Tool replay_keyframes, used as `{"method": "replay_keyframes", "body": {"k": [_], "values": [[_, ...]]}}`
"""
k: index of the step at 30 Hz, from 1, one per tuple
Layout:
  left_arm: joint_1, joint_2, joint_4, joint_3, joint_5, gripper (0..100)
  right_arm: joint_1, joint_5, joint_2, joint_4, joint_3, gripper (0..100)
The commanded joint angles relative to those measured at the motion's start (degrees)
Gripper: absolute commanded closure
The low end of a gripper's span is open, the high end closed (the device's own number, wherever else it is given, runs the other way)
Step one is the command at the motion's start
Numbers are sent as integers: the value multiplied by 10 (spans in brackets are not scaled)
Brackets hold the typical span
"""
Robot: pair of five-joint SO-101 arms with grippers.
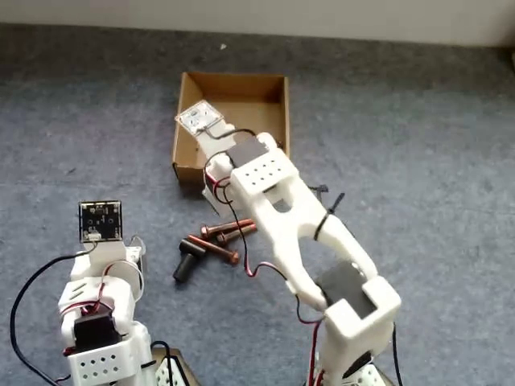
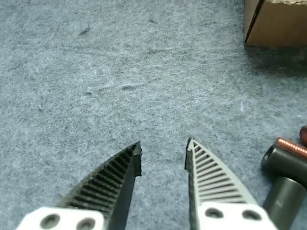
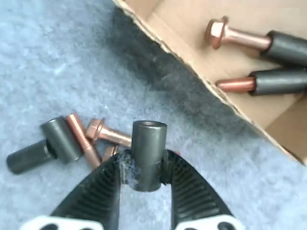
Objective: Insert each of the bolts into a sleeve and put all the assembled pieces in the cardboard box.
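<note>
Ribbed black fingers (image 3: 103, 184) of the right gripper (image 3: 143, 163) are clamped on a dark sleeve (image 3: 147, 141), which stands between them with its open end up. The jaws are parted only by the sleeve's width. In the high view the right arm (image 1: 278, 209) stretches forward across the middle of the carpet (image 1: 418, 121), its wrist over the near wall of the cardboard box (image 1: 232, 77).

From the right wrist, the box's torn edge (image 3: 192, 67) lies just beyond the held sleeve. Two assembled pieces (image 3: 259, 40) lie side by side on its floor, copper bolt heads sticking out of dark sleeves. Beside the gripper, away from the box, loose bolts (image 3: 108, 133) lie bunched together, and two more sleeves (image 3: 60, 139) touch them.

The left arm (image 1: 100, 314) sits folded back near the table's front edge, well apart from the box. The left gripper (image 2: 163, 154) hangs low over bare carpet, jaws moderately open and holding nothing. Two loose sleeves (image 2: 283, 177) and a bolt's threaded end (image 2: 292, 146) lie near one finger. Open carpet spreads around the box and on either side of the arms.
</note>
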State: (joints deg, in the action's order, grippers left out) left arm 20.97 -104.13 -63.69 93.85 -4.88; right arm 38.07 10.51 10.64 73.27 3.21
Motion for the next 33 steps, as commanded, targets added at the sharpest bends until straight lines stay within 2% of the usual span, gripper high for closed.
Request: {"method": "replay_keyframes", "body": {"k": [1, 6, 10, 16, 21, 27, 31, 33], "values": [[3, -2, 4, -3, -4, 822, -5, 1, -78, 51, 22, 995], [3, -2, 4, -2, -5, 822, -5, 0, -133, 123, -26, 995], [3, -2, 4, -2, -5, 822, -6, 4, -185, 123, -133, 995], [3, -2, 4, -2, -5, 822, -6, 4, -275, 29, -337, 995], [3, -2, 4, -1, -5, 822, -6, 4, -291, -37, -460, 995], [3, -2, 4, -3, -5, 822, -5, 4, -291, -80, -508, 995], [2, -2, 4, -3, -55, 822, -5, 4, -291, -86, -523, 995], [2, -2, 4, -5, -55, 822, -5, 4, -291, -87, -525, 995]]}}
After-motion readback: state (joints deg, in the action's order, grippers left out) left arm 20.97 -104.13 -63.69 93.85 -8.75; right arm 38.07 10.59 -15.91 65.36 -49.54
